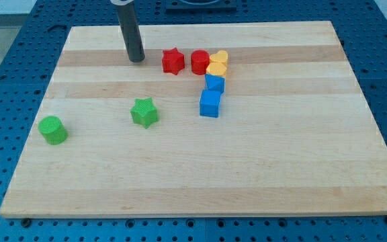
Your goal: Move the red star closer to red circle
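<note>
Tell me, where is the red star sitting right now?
The red star sits near the view's top, about mid-board, just left of the red circle with a small gap between them. My tip stands to the star's left.

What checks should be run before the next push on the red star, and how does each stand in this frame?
1. My tip is on the side of the red star away from the red circle, at the view's left: ok.
2. Tip touching the star: not ok, a gap shows between them.
3. Tip, star and circle roughly in one line: ok.
4. Path between star and circle free of blocks: ok, only a narrow gap remains.
5. Circle free to stay put: cannot tell; the yellow block sits against its right side.
6. Green star and green cylinder out of the way: ok.
</note>
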